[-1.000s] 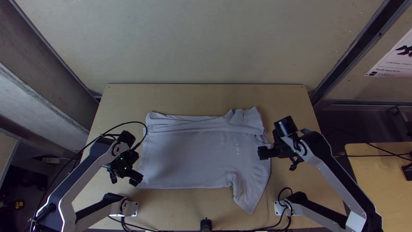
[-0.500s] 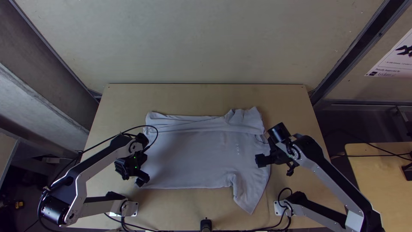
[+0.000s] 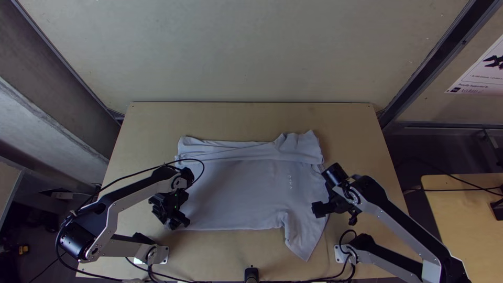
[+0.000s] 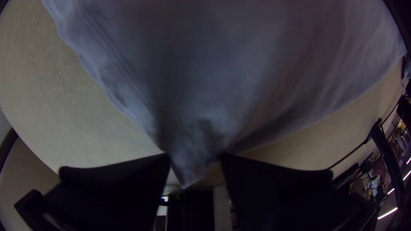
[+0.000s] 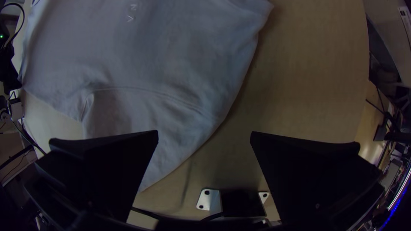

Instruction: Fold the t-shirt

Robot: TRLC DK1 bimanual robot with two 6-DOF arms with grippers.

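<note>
The pale t-shirt (image 3: pixel 236 188) lies spread on the table, its far edge folded over in a band and one sleeve pointing toward the near edge. At its near left corner is my left gripper (image 3: pixel 179 224). In the left wrist view, the shirt's corner (image 4: pixel 188 167) lies between the fingers of the left gripper (image 4: pixel 195 158), which stand apart. My right gripper (image 3: pixel 318 210) is over the shirt's right side by the sleeve. The right wrist view has the right gripper (image 5: pixel 204 134) open, with the sleeve (image 5: pixel 158 149) partly behind one finger.
Bare wooden table (image 3: pixel 246 118) runs along the shirt's far side, with more on its right. Both arms' base mounts and black cables lie along the near edge. A second table (image 3: pixel 461 209) stands at the far right.
The left gripper has moved right and a little toward the near edge, onto the shirt's corner. My right gripper has moved toward the near edge. The shirt's layout looks the same.
</note>
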